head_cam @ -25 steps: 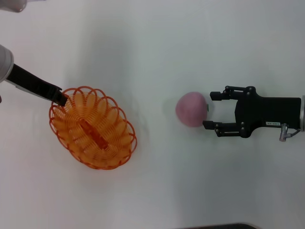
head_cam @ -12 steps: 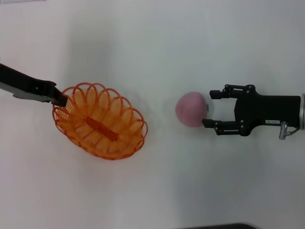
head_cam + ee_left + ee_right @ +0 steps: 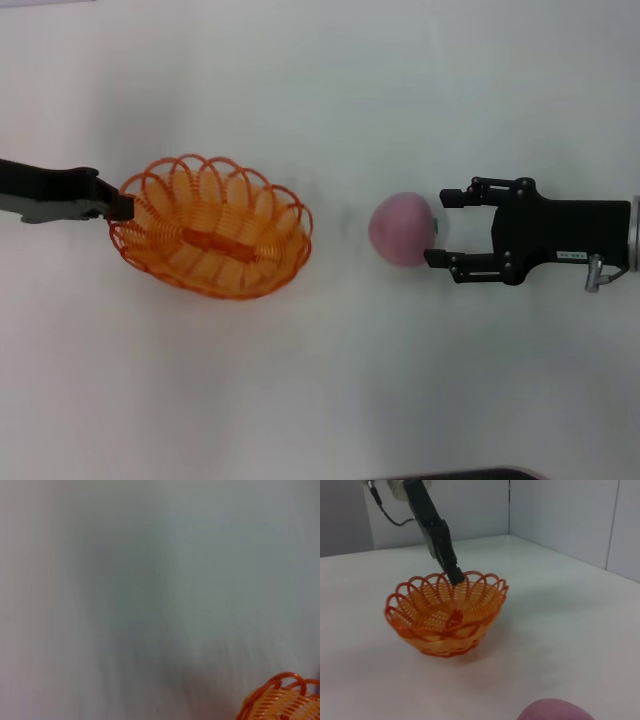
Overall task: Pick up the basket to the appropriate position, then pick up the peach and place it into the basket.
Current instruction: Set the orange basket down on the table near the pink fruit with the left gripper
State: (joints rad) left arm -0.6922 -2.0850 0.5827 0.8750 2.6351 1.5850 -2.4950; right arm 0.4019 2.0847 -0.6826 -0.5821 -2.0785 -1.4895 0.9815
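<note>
The orange wire basket (image 3: 212, 237) hangs tilted just above the white table, left of centre. My left gripper (image 3: 122, 207) is shut on its left rim. The right wrist view shows the basket (image 3: 447, 615) with the left gripper (image 3: 454, 575) pinching its far rim. A bit of the basket's rim (image 3: 282, 700) shows in the left wrist view. The pink peach (image 3: 402, 229) lies on the table right of centre. My right gripper (image 3: 438, 228) is open, its fingertips at the peach's right side. The peach's top (image 3: 555, 711) shows in the right wrist view.
The white table (image 3: 320, 380) carries nothing else. A dark edge (image 3: 460, 473) shows at the table's front. Grey walls (image 3: 560, 515) stand behind the table in the right wrist view.
My left gripper has swung the basket up and to the right, turning its long axis level. The right gripper and the peach have not moved.
</note>
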